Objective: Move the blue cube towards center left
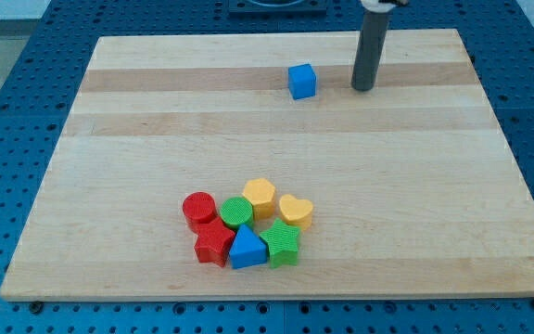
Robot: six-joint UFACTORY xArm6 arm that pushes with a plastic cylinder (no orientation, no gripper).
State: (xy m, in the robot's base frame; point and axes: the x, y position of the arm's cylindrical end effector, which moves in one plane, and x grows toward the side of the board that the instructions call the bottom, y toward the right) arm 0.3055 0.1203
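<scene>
The blue cube (302, 81) sits on the wooden board (137, 139) near the view's top, a little right of the middle. My tip (363, 88) rests on the board to the cube's right, with a gap of about a cube's width between them. The dark rod rises straight up from the tip to the view's top edge.
A cluster of blocks lies at the view's bottom centre: a red cylinder (198, 209), a green cylinder (235, 212), a yellow hexagon (260, 196), a yellow heart (296, 211), a red star (214, 245), a blue triangle (246, 249) and a green star (282, 244).
</scene>
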